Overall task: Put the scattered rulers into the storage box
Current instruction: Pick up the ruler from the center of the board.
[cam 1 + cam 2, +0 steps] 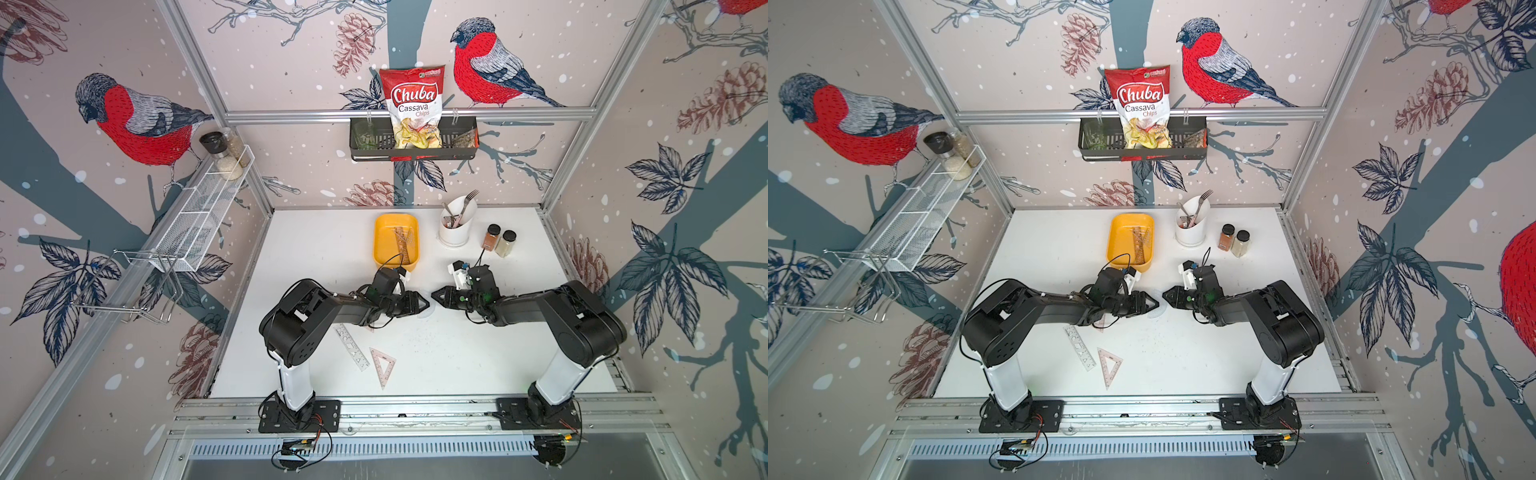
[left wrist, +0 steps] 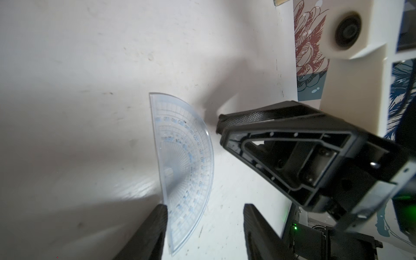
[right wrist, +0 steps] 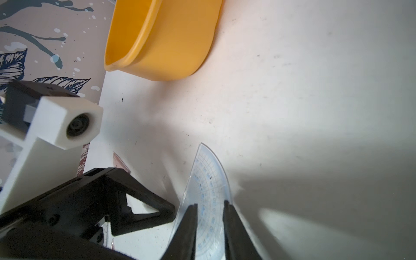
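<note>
White table [image 1: 478,353]: protractor [image 2: 182,166] lies between left pincer [image 2: 205,205] and right pincer [image 3: 210,203].

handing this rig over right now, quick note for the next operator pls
Left hand: open, low over the table, fingers straddling one end of the clear protractor.
Right hand: jaws narrowly apart right over the same protractor; not gripping it, as far as I can tell.
Done: some rulers lie in the yellow storage box.
Left: the protractor, the clear stencil ruler, the pink set square and a pinkish piece half hidden under the left arm, all flat on the table.
</note>
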Action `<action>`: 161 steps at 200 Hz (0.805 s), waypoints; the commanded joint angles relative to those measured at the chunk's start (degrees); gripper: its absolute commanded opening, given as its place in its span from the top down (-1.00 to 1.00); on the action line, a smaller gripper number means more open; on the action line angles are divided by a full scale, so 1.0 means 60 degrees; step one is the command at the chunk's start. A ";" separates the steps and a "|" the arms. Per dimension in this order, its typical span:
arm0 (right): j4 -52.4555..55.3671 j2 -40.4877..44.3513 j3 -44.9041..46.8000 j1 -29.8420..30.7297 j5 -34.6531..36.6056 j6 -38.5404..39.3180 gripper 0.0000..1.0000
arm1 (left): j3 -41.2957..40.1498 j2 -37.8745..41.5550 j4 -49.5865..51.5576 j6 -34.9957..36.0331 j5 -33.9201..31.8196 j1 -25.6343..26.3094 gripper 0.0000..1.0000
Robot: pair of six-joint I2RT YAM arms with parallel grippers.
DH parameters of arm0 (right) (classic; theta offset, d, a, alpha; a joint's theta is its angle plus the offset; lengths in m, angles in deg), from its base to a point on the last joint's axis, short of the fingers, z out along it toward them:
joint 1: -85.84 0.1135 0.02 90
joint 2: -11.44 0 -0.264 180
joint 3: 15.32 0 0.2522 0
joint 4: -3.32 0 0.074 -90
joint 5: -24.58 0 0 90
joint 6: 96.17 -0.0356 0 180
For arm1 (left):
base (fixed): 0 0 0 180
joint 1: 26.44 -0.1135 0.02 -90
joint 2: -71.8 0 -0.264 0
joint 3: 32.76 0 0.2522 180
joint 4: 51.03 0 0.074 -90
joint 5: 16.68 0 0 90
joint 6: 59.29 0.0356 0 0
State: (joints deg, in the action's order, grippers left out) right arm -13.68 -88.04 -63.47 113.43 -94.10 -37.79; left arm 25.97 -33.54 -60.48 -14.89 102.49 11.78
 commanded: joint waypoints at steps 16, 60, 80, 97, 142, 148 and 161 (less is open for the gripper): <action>0.0012 -0.0109 -0.0157 0.0028 -0.0173 0.0113 0.54 | -0.0172 0.0116 0.1955 -0.0050 -0.0527 -0.0286 -0.20; -0.0120 -0.0321 -0.0171 0.0102 -0.0249 0.0046 0.60 | 0.0010 -0.0017 0.2048 0.0011 -0.0593 -0.0342 -0.26; -0.0131 -0.0343 -0.0142 0.0103 -0.0257 0.0054 0.61 | 0.0024 -0.0109 0.2036 0.0005 -0.0550 -0.0334 -0.27; -0.0135 -0.0352 -0.0099 0.0102 -0.0243 0.0054 0.61 | 0.0044 -0.0151 0.2043 0.0012 -0.0545 -0.0338 -0.28; -0.0211 -0.0390 0.0059 0.0084 -0.0210 0.0054 0.62 | 0.0089 -0.0396 0.1984 -0.0030 -0.0497 -0.0305 -0.29; -0.0246 -0.0394 0.0076 0.0081 -0.0214 0.0054 0.62 | 0.0095 -0.0438 0.1965 -0.0040 -0.0497 -0.0305 -0.30; -0.0262 -0.0405 0.0118 0.0081 -0.0218 0.0054 0.62 | 0.0136 -0.0544 0.1925 -0.0032 -0.0477 -0.0290 -0.30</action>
State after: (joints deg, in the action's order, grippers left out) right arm -14.64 -90.18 -63.23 113.96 -94.98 -37.77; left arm 27.24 -34.88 -60.13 -15.39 104.35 10.01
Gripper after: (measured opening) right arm 0.193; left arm 0.648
